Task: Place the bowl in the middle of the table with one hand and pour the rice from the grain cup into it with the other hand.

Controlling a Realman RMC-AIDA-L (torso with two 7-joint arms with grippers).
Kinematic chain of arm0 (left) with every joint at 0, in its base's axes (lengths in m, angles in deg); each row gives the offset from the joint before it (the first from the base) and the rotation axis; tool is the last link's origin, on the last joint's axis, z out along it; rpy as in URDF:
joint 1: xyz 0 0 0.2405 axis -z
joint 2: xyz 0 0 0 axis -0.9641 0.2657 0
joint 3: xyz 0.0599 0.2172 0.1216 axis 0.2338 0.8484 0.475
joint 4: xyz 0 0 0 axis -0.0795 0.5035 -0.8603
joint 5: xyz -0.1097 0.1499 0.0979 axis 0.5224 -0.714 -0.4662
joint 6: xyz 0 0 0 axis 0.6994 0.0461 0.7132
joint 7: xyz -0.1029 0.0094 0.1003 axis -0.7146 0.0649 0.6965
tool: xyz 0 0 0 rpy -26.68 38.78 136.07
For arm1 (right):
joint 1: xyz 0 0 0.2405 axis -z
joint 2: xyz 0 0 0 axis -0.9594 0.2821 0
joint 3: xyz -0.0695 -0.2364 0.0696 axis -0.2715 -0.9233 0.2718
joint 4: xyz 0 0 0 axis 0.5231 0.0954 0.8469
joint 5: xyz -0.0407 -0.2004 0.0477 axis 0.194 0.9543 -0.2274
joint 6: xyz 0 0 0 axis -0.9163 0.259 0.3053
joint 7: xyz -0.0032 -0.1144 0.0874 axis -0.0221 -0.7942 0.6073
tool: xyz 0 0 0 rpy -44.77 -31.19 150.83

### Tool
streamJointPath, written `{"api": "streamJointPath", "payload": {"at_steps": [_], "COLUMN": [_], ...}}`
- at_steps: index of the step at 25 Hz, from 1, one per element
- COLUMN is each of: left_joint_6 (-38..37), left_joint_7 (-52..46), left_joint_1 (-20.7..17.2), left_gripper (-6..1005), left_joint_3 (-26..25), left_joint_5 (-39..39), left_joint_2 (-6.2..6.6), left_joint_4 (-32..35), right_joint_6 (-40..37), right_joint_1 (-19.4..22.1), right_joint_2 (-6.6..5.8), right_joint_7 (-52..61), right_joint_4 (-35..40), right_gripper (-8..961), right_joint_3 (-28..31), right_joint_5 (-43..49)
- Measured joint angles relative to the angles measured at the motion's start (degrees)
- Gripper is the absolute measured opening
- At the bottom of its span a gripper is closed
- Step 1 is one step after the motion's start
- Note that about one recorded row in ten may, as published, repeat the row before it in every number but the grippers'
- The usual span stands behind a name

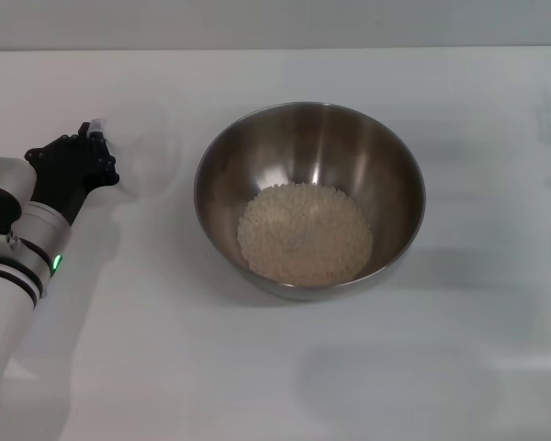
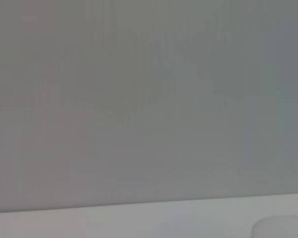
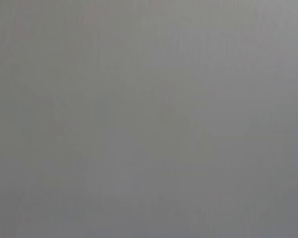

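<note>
With pale rice (image 1: 305,234) piled in the wide steel bowl (image 1: 309,138) mid-table, the left gripper (image 1: 90,138) near the left edge, grip unreadable, should probably release the faint clear cup (image 1: 151,152) upright.

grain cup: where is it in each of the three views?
Head: grain cup, faint clear shape at the left gripper.
Left wrist: probably the pale curved rim at the lower corner.
Right wrist: not in it.
Shared landmark: white table.

Bowl (image 1: 309,199) mid-table (image 1: 275,377); left pincer (image 1: 90,138) beside.
</note>
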Motion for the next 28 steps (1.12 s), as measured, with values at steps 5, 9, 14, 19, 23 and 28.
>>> {"api": "streamJointPath", "payload": {"at_steps": [5, 9, 14, 19, 23, 28], "left_joint_6": [0.12, -0.12, -0.33, -0.70, -1.99, -4.07], "left_joint_7": [-0.03, -0.06, -0.07, -0.20, -0.28, -0.28], "left_joint_1": [0.01, -0.74, -1.54, -3.05, -4.49, -6.86], "left_gripper": [122, 166, 226, 224, 228, 229], "left_joint_3": [0.49, 0.49, 0.48, 0.46, 0.38, 0.45], "left_joint_5": [-0.01, -0.54, -0.55, -2.18, -3.44, -3.48], "left_joint_2": [0.11, 0.23, 0.24, 0.42, 0.48, 0.60], "left_joint_4": [-0.22, -0.29, -0.43, -1.34, -2.33, -3.01], "right_joint_6": [0.00, 0.00, 0.02, 0.10, 0.10, 0.10], "right_joint_1": [0.01, -0.01, -0.02, -0.10, -0.10, -0.11], "right_joint_2": [-0.01, -0.01, -0.01, -0.01, -0.01, -0.01], "right_joint_7": [0.00, 0.00, 0.00, 0.00, 0.00, 0.00], "right_joint_4": [-0.03, 0.03, 0.13, 0.21, 0.25, 0.25], "right_gripper": [534, 534, 534, 534, 534, 534], "right_joint_3": [0.03, -0.02, 0.07, 0.25, 0.27, 0.29], "right_joint_5": [0.00, 0.00, 0.00, -0.14, -0.30, -0.35]}}
